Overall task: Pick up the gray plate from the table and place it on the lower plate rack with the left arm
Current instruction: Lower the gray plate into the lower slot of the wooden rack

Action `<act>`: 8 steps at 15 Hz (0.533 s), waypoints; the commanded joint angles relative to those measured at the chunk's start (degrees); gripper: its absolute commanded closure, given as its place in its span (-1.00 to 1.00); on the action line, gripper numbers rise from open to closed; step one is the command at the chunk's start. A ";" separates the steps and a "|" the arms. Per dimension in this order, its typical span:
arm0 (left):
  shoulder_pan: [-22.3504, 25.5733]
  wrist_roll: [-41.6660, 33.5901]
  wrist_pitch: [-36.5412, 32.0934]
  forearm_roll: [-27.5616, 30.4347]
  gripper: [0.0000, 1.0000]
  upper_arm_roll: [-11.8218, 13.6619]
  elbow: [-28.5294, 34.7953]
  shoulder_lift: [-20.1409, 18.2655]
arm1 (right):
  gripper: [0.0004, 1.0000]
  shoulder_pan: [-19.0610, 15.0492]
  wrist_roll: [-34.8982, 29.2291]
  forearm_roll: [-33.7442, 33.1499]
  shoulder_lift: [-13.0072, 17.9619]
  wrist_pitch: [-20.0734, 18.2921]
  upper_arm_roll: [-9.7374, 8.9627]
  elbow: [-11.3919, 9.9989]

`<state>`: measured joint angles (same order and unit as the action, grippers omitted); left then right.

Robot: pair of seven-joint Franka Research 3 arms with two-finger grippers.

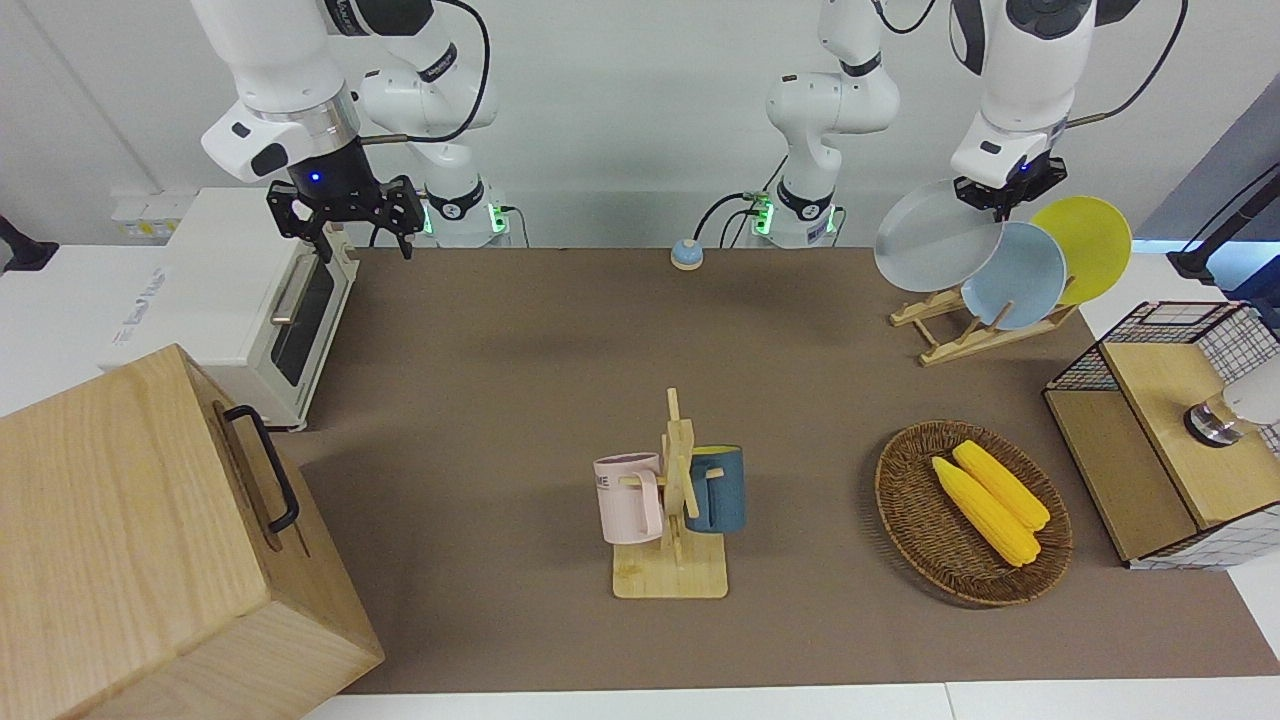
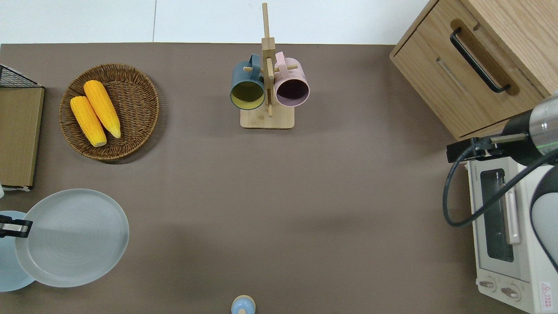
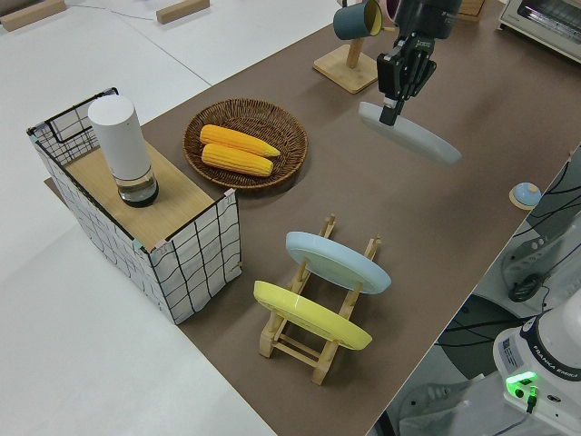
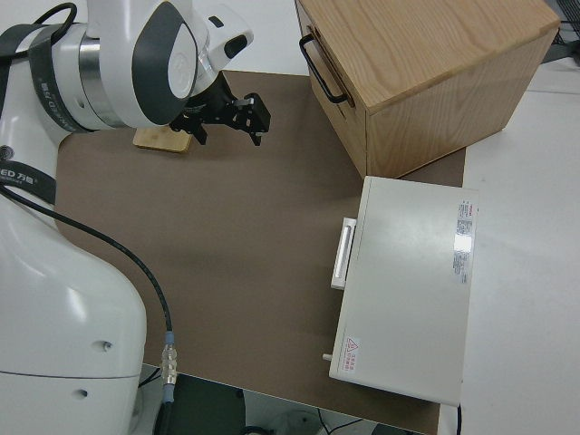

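Left gripper (image 3: 390,107) jaws clamp gray plate (image 2: 72,237) rim, hiding plate rack (image 1: 950,335)

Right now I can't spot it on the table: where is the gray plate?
The gray plate is in the air, held by the left gripper at the left arm's end, beside the light blue plate.

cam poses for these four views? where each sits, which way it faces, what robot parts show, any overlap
Front: across the table, facing both arms; left gripper holds the gray plate by the plate rack.
Overhead: straight down; gray plate, mug tree.
Left side: raised, looking along the table; left arm only.
Right side: above the parked right gripper.
Shared: plate in the first three.
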<state>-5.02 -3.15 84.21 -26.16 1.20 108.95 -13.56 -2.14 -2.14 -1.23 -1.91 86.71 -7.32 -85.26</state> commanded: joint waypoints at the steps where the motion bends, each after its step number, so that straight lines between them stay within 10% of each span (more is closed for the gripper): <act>1: -0.69 6.82 -3.35 -7.48 1.00 -3.48 -0.14 -0.42 | -0.97 -1.29 -0.76 -0.18 -0.55 -0.93 -1.21 1.15; 8: -0.16 9.74 -1.16 -10.32 1.00 -3.66 1.70 0.55 | -0.97 -1.29 -0.76 -0.18 -0.55 -0.93 -1.21 1.24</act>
<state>-5.05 5.24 82.19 -34.93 -2.68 109.22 -13.14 -2.14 -2.14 -1.23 -1.91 86.71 -7.32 -85.26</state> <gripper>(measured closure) 0.987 0.013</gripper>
